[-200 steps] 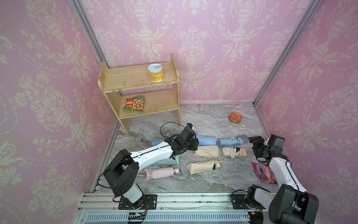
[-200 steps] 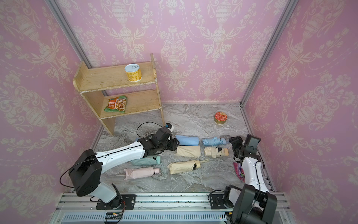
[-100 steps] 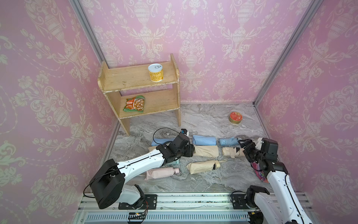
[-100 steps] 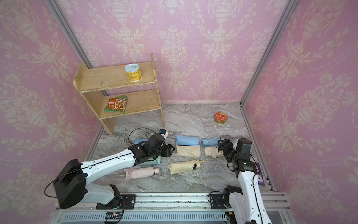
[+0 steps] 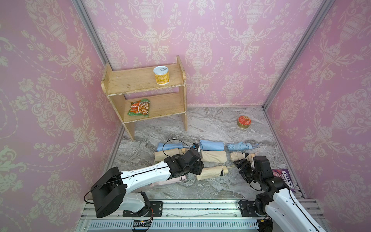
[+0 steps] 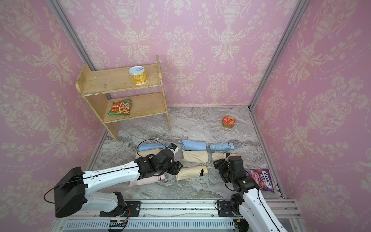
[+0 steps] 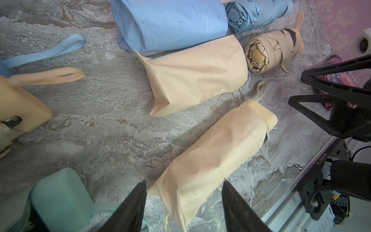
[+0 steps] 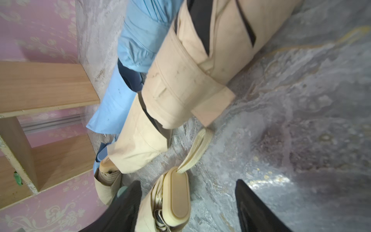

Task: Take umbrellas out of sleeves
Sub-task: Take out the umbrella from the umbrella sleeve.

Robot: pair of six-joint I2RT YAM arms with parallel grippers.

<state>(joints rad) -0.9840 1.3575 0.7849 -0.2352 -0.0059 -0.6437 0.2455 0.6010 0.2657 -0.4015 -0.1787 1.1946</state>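
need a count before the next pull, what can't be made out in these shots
Pink bundle: the left arm covers part of it in both top views; sleeved or bare, cannot tell.
Mint umbrella: only its handle shows, cut off by the left wrist view's edge.
Purple candy bag: partly behind the right arm in a top view.
Yellow can: label print too small to read.

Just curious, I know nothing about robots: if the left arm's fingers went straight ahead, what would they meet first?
Probably the filled beige sleeve: its near end lies between the open left fingers. Their height above it is unclear.
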